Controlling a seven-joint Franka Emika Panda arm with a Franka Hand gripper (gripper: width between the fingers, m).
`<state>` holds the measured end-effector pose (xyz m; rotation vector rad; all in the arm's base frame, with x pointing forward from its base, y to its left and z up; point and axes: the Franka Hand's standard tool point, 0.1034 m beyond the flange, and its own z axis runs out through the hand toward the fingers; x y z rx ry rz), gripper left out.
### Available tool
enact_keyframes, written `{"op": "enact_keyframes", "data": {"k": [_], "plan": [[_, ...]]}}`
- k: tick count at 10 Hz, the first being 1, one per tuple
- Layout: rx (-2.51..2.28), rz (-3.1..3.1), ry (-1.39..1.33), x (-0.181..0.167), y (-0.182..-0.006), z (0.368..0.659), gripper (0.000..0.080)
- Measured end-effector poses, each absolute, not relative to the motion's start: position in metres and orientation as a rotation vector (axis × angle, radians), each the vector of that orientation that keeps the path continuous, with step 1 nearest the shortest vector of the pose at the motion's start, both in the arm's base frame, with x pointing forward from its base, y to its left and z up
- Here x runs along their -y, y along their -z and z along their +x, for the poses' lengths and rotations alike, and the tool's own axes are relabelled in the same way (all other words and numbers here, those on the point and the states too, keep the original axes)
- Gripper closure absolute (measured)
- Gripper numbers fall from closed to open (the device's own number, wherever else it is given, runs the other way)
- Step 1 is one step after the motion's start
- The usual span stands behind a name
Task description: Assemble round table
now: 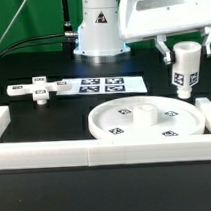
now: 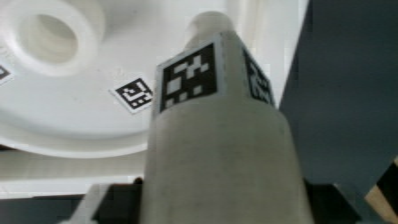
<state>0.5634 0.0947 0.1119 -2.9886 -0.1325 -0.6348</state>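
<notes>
**A:** What do we see that holds anything?

**B:** Only the large rimmed round disc [image 1: 143, 132], which lies flat on the dark table [image 1: 34, 122] like a shallow tray. Inside its raised rim we see a round hub with a hollow centre, and several small black-white tags on the floor around that hub. The wrist view shows the disc [image 2: 54, 110] with the same hollow and one tag.

**A:** And the gripper?

**B:** We see the gripper [image 1: 181, 51] clenched on the short cylindrical post [image 1: 182, 73], grasping its upper end. The post hangs upright, clear of the table, toward the exterior view's right and near the disc's rim. We cannot tell whether it is over the disc or just beyond it.

**A:** How does the post look?

**B:** It is white, with a square tag on its side. In the wrist view the post [image 2: 222, 150] fills the middle of the picture.

**A:** The other parts?

**B:** The flat cross-shaped foot piece [image 1: 38, 89] lies toward the exterior view's left, just beside the marker board [image 1: 132, 84]. A long white border rail [image 1: 86, 152] runs along the front.
</notes>
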Motion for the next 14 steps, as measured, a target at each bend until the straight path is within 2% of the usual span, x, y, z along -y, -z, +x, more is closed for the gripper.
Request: {"op": "enact_keyframes", "data": {"k": [3, 6, 9, 11, 14], "plan": [[0.227, -3.031, 0.651, -0.058, -0.114, 0.571, 0.0392], [0.235, -3.027, 0.67, -0.06, -0.114, 0.571, 0.0392], [0.265, -3.046, 0.675, -0.039, -0.109, 0.571, 0.0392], [0.218, -3.031, 0.816, -0.023, -0.112, 0.572, 0.0392], [0.203, -3.019, 0.816, -0.024, -0.108, 0.57, 0.0392]]}}
